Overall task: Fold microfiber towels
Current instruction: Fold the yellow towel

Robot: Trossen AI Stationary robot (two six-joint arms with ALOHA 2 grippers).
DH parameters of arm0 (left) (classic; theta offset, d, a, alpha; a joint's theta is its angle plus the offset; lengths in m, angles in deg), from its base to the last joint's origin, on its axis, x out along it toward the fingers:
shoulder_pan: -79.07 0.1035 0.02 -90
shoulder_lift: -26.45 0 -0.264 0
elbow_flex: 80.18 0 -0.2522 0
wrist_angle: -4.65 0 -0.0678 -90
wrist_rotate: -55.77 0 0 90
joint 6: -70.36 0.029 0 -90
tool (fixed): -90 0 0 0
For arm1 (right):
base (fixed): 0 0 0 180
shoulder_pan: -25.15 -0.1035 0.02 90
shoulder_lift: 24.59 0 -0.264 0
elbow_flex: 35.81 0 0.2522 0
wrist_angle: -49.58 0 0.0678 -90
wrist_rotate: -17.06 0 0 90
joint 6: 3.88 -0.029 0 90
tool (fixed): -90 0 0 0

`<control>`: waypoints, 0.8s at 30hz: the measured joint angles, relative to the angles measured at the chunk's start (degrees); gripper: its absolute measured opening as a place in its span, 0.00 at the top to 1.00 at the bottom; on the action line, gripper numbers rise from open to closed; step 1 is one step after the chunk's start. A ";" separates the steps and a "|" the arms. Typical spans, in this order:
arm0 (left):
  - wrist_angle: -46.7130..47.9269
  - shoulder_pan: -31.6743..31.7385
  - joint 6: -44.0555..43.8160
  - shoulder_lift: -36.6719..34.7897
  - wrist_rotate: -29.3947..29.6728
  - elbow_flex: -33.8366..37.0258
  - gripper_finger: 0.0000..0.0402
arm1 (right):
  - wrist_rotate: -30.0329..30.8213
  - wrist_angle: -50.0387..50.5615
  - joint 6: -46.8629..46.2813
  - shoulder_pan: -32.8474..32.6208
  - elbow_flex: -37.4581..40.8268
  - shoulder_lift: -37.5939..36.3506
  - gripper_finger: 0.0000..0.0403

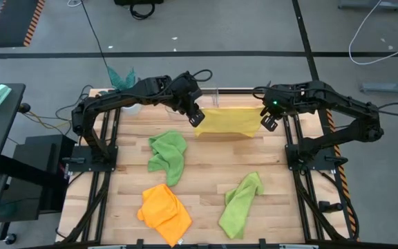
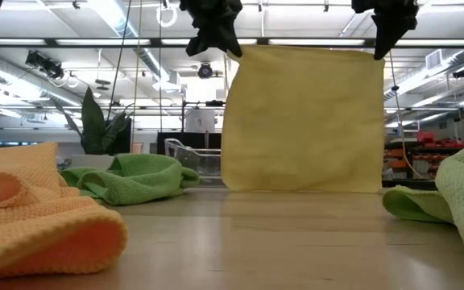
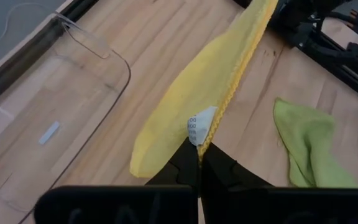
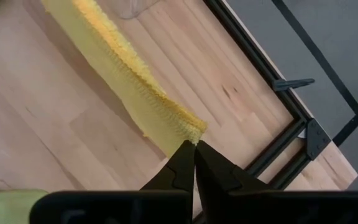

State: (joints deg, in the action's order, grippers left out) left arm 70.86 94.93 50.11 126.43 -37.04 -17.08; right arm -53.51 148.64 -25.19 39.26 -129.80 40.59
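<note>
A yellow towel (image 1: 228, 122) hangs spread flat between my two grippers above the far middle of the table; in the low view (image 2: 303, 121) its lower edge is at about the table top. My left gripper (image 1: 197, 117) is shut on its upper left corner, my right gripper (image 1: 268, 122) on its upper right corner. One lime green towel (image 1: 168, 153) lies crumpled left of centre, another (image 1: 240, 203) at the near right. The orange towel (image 1: 164, 211) lies crumpled at the near left. My left gripper pinches the yellow towel's upper corner beside its white label (image 3: 201, 127) between its two fingertips, from above. The towel hangs below, spread toward the other gripper. My right gripper pinches the opposite upper corner (image 4: 191, 134) between its fingertips, from above. The top edge runs nearly straight between the two holds.
A clear plastic tray (image 3: 55, 124) lies at the far edge behind the yellow towel. A teal plant in a white pot (image 1: 121, 79) stands at the far left corner. Bare wood lies in the table's middle (image 1: 213, 162). Black frame rails run along both sides.
</note>
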 joint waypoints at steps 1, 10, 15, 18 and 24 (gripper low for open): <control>-0.02 0.00 0.02 0.00 -0.02 0.00 0.99 | -0.01 0.00 0.07 0.00 0.00 0.00 0.96; -0.05 -0.02 0.09 0.00 -0.07 0.00 0.99 | -0.01 -0.11 -1.73 0.00 0.00 0.00 0.99; -0.10 -0.02 0.35 0.00 -0.07 0.00 0.99 | -0.03 -0.13 -3.02 0.00 0.00 0.00 0.95; -0.10 -0.04 0.57 0.00 -0.11 0.00 0.99 | -0.03 -0.13 -3.07 0.00 0.00 0.00 0.93; -0.12 -0.03 0.57 0.00 -0.10 0.00 0.99 | -0.01 -0.13 -2.23 0.00 0.00 0.00 0.92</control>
State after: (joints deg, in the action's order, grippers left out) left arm 70.74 94.90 50.68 126.43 -37.14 -17.08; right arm -53.52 148.51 -27.43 39.26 -129.80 40.59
